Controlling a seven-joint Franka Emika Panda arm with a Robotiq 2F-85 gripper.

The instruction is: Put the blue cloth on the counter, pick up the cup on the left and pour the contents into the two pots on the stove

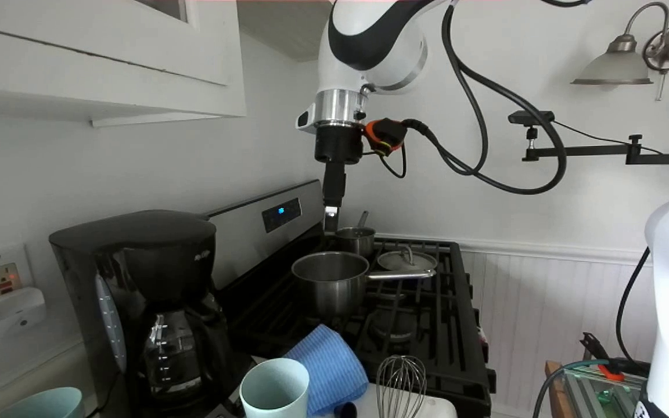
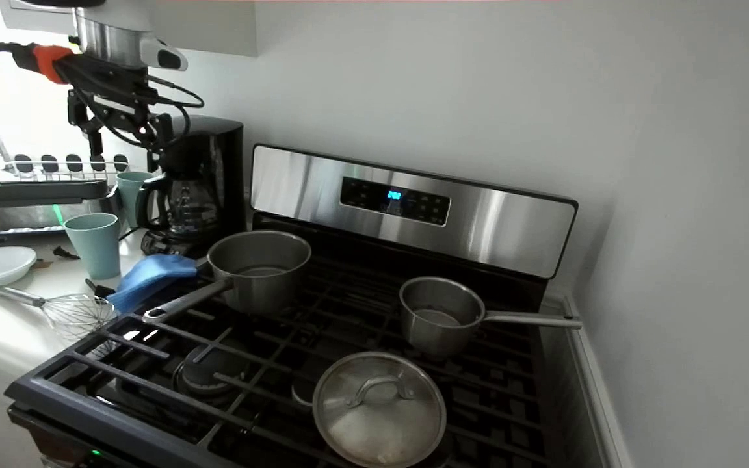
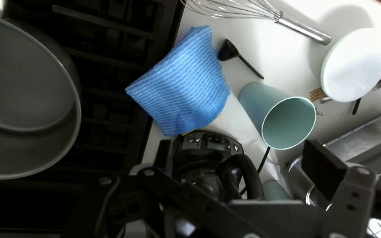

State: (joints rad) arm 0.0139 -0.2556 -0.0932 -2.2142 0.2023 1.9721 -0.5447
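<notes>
The blue cloth (image 1: 328, 368) lies across the stove's edge and the counter; it also shows in an exterior view (image 2: 153, 279) and the wrist view (image 3: 184, 82). A pale green cup (image 1: 275, 392) stands beside it (image 2: 95, 244) (image 3: 256, 99); I see no contents in it. A second green cup (image 1: 50, 406) stands farther back by the coffee maker (image 2: 131, 192) (image 3: 274, 190). A large pot (image 1: 331, 287) and a small pot (image 1: 355, 241) stand on the stove (image 2: 261, 283) (image 2: 438, 325). My gripper (image 2: 124, 151) is open and empty, high above the cloth and cup (image 3: 243, 162).
A black coffee maker (image 1: 137, 261) stands against the wall. A pot lid (image 2: 381, 409) lies on the stove grates. A whisk (image 3: 260, 13), a black scoop (image 3: 228, 51) and a white bowl (image 3: 355, 64) are on the counter. A dish rack (image 2: 30, 214) is behind.
</notes>
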